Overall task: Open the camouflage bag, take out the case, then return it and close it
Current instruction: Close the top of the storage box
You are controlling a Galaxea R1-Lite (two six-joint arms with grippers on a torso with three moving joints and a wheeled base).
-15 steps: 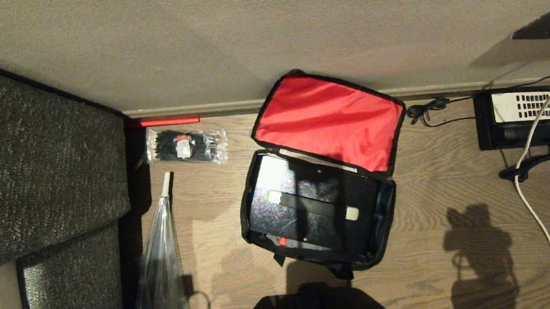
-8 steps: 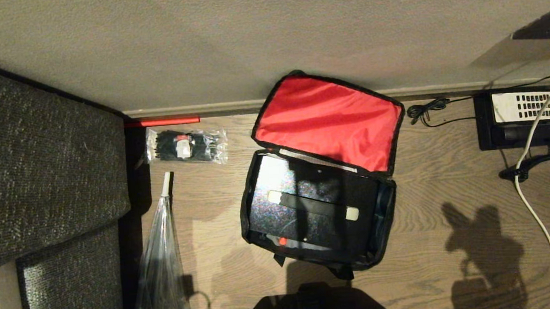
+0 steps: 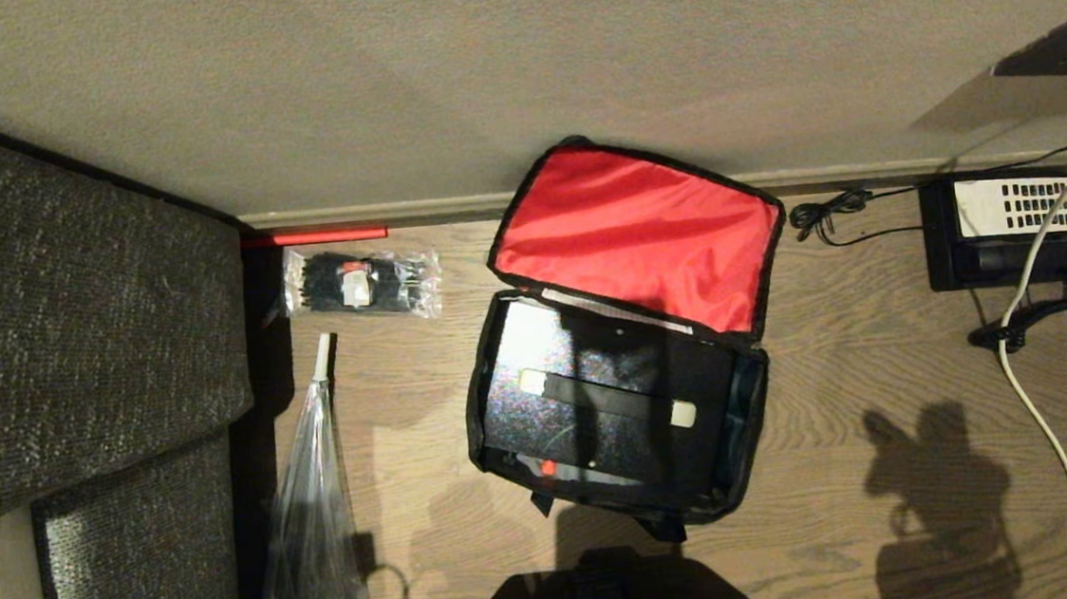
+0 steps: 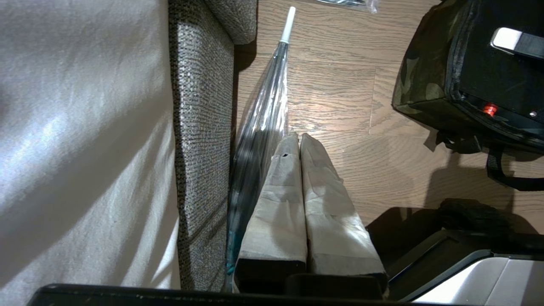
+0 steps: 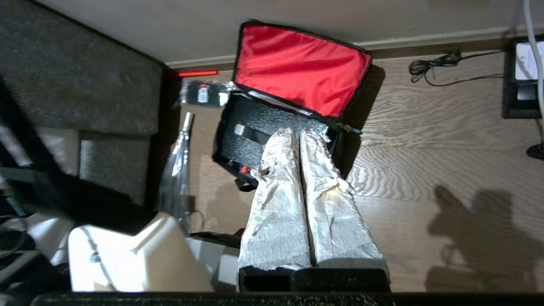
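While neither arm shows in the head view, only their shadows on the floor (image 3: 842, 351), both wrist views do show fingers. Right gripper (image 5: 298, 132): wrapped fingers pressed together, empty, raised above the camouflage bag (image 5: 293, 114) and covering part of the case (image 5: 246, 136). Left gripper (image 4: 296, 138): fingers together, high over bare floor beside a folded clear umbrella (image 4: 259, 127), bag off to one side. Bag lies open near the wall, red lid lining up. Case flat inside: black, speckled, strap with pale ends, red clasp.

clear packet (image 3: 362, 284) of black items beside the sofa (image 3: 79, 326); black telephone (image 3: 1009, 226) by the wall.
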